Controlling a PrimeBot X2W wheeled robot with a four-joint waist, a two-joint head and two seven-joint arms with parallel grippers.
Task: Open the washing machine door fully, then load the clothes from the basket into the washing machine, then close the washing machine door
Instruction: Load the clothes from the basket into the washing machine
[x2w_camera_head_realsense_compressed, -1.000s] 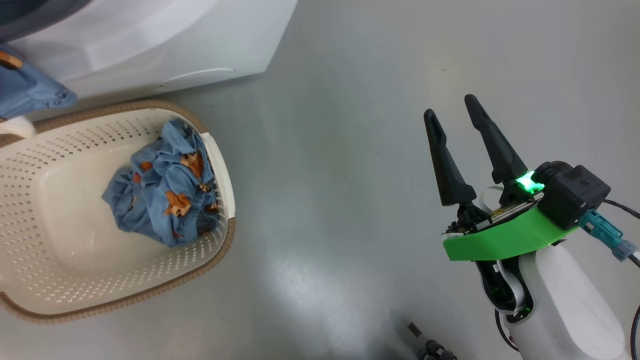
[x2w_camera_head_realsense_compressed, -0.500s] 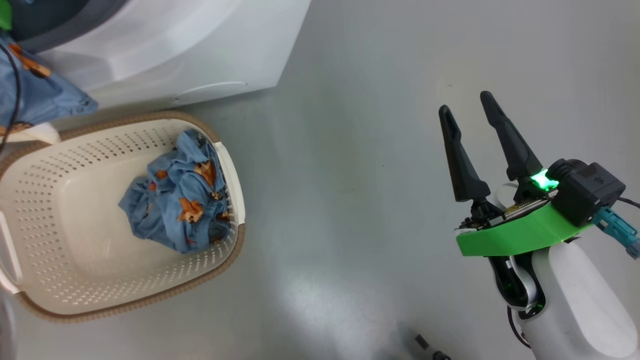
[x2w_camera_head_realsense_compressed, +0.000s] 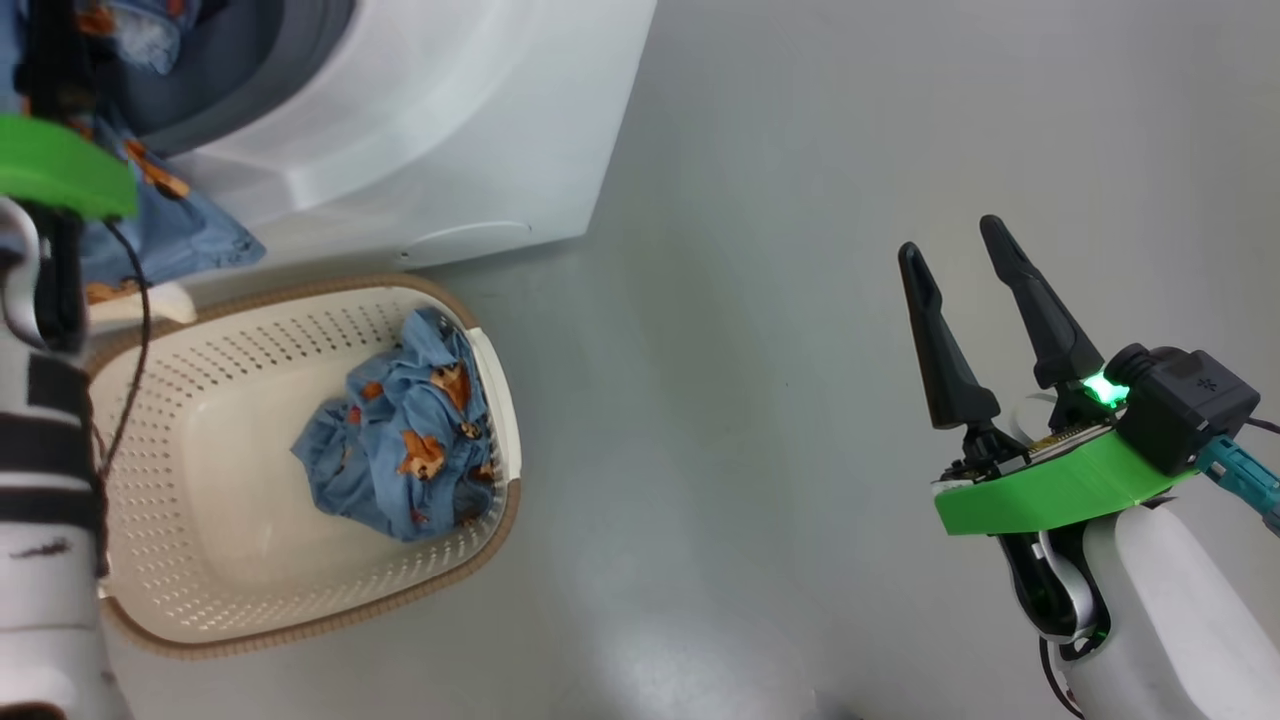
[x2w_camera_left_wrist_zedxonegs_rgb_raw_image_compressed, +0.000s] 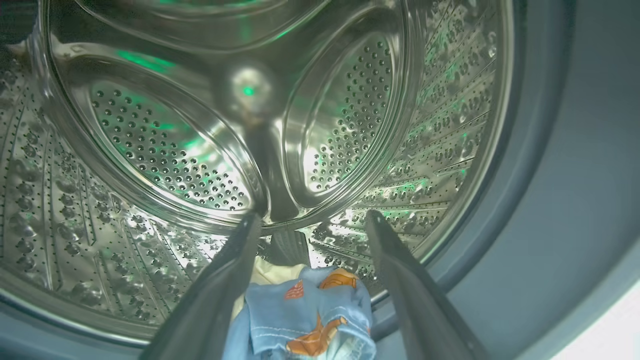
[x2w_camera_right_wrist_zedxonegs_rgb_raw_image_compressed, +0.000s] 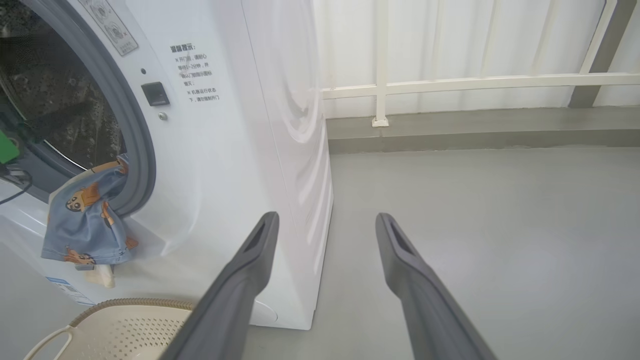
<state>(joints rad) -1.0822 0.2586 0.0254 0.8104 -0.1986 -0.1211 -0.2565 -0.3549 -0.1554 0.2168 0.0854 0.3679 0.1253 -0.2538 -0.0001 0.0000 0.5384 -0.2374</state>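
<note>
Left gripper (x2w_camera_left_wrist_zedxonegs_rgb_raw_image_compressed: 312, 216) faced the drum (x2w_camera_left_wrist_zedxonegs_rgb_raw_image_compressed: 150, 150), spread, 1 garment (x2w_camera_left_wrist_zedxonegs_rgb_raw_image_compressed: 305, 310) loose between its fingers. Right gripper (x2w_camera_head_realsense_compressed: 949, 236) was spread over floor (x2w_camera_head_realsense_compressed: 750, 400). 1 bundle (x2w_camera_head_realsense_compressed: 400, 455) lay in the basket (x2w_camera_head_realsense_compressed: 300, 625).

The soft light-blue clothes (x2w_camera_head_realsense_compressed: 400, 460) carry small orange animal figures. The rectangular plastic basket (x2w_camera_head_realsense_compressed: 230, 520) is cream, dotted with rows of holes, its rim brown. The big front-loading washing machine (x2w_camera_head_realsense_compressed: 450, 120) is white, its rubber ring (x2w_camera_right_wrist_zedxonegs_rgb_raw_image_compressed: 145, 155) grey, its steel drum (x2w_camera_left_wrist_zedxonegs_rgb_raw_image_compressed: 165, 150) silvery, hole-speckled, tinged green. The floor (x2w_camera_head_realsense_compressed: 750, 400) is plain grey.
</note>
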